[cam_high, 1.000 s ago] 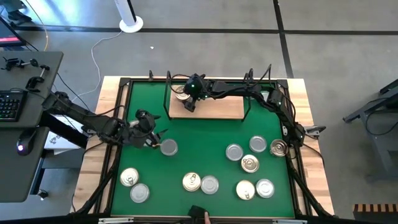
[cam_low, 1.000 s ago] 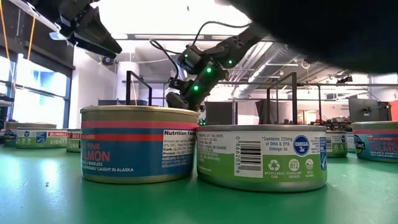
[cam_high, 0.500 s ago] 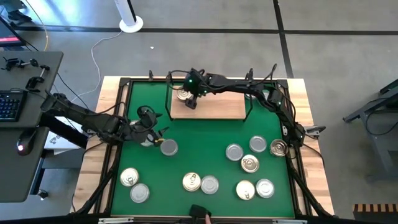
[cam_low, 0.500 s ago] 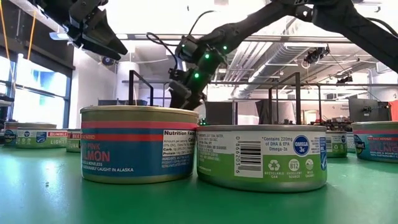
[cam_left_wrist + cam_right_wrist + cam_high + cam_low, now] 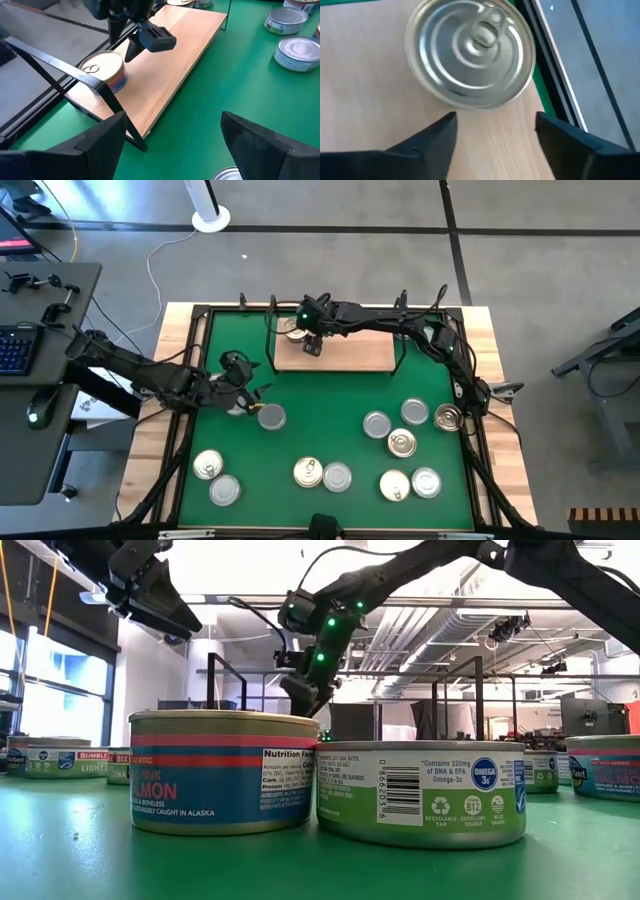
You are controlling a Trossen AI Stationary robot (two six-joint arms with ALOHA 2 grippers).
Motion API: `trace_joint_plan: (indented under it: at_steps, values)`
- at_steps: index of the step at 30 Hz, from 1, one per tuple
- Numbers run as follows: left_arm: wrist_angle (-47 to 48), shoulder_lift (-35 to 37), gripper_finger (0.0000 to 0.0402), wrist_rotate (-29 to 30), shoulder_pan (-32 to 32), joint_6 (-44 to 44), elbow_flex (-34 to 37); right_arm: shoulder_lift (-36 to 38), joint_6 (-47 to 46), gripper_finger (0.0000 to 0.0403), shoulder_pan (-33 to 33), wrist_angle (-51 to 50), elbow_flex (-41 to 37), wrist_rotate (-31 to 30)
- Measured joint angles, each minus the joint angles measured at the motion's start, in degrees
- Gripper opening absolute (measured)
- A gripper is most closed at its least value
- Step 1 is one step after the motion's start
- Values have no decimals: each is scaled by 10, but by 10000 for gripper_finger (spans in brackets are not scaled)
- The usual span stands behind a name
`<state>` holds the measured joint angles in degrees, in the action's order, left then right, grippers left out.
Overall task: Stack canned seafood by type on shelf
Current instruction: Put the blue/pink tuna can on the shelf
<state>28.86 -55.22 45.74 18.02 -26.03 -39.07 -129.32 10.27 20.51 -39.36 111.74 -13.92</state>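
Observation:
The shelf (image 5: 340, 353) is a tan board with black uprights at the far side of the green mat. One pull-tab can (image 5: 293, 330) (image 5: 470, 52) stands flat on its far left corner. My right gripper (image 5: 313, 345) (image 5: 495, 137) hovers open just above the board beside this can, touching nothing. Several more cans lie about the mat, such as a silver-lidded one (image 5: 270, 417). My left gripper (image 5: 250, 402) (image 5: 172, 145) waits open above the mat's left part, next to that can and facing the shelf.
Loose cans fill the mat's near half: two at near left (image 5: 215, 477), two at near middle (image 5: 323, 475), several at right (image 5: 410, 445). In the low view a salmon can (image 5: 225, 770) and a green-labelled can (image 5: 420, 790) stand close up. The shelf's uprights (image 5: 107, 92) frame its ends.
My right gripper has risen off the shelf beside the can and drawn slightly back from it, tipping as it went. The can has stayed in its corner of the board.

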Motion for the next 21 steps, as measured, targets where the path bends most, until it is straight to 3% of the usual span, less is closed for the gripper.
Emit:
trace_joint_plan:
  at_steps: [12, 21]
  values:
    - [0, 0, 310, 1, 0, 11, 0, 1, 2, 74, -7, 40, 0, 5]
    - [0, 0, 310, 1, 0, 13, 0, 3, 1, 4, -7, 50, -1, -1]
